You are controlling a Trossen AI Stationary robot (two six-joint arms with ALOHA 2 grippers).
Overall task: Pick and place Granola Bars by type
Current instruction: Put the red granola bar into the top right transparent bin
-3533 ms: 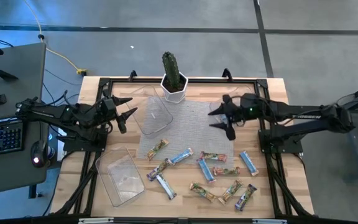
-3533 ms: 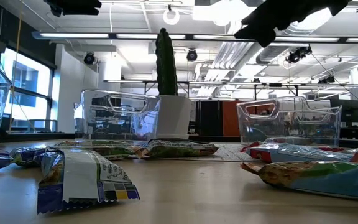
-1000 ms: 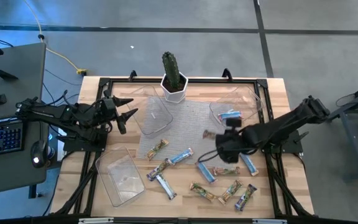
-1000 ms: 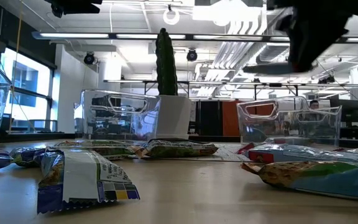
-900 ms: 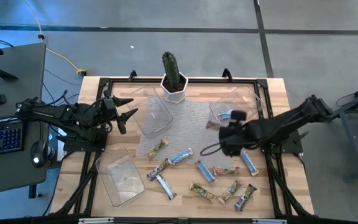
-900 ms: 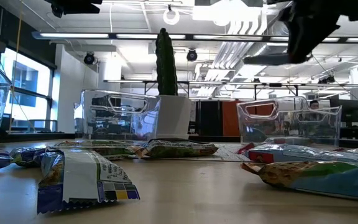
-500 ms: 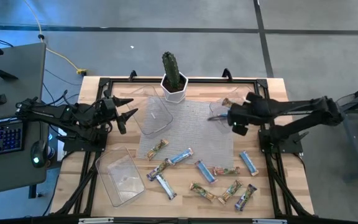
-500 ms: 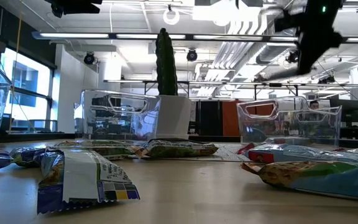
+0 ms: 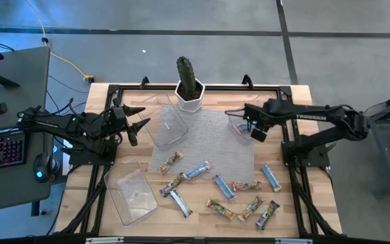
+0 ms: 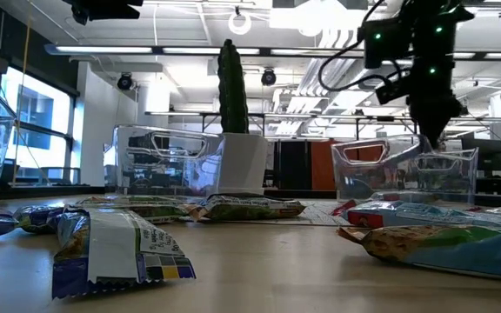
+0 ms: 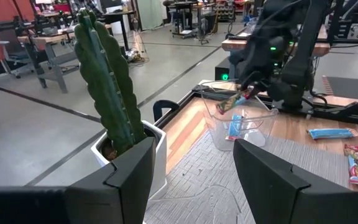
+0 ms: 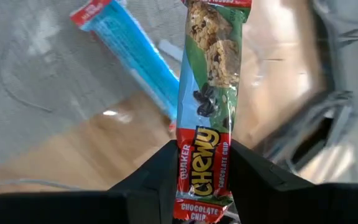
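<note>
Since the earlier frames, the right gripper (image 9: 252, 127) has travelled from the loose bars at 6 o'clock up to the right tub (image 9: 237, 123) at about 2 o'clock; the left arm is unchanged.

High view: right gripper hangs over the right tub, at the mat's (image 9: 202, 139) 3 o'clock edge. Remaining bars (image 9: 220, 186) lie scattered toward 6 o'clock. Left gripper (image 9: 135, 119) waits, fingers spread, at 9 o'clock beside the left tub (image 9: 166, 125).

Low view: right gripper (image 10: 430, 130) points straight down onto the right tub's rim (image 10: 404, 169).

Left wrist view: a green bar (image 11: 235, 99) is clamped at one end by the right gripper and slants over the right tub (image 11: 239, 121), where a blue bar (image 11: 235, 124) already lies.

Right wrist view: jaws are clenched on the green bar's (image 12: 209, 118) red end. Its long axis runs straight out from the fingertips. The blue bar (image 12: 135, 61) lies beyond and below, angled across it.

Judgement: the green bar is directly above a tub already holding blue, so release here would mix types. The right arm alone is positioned for this placement.
</note>
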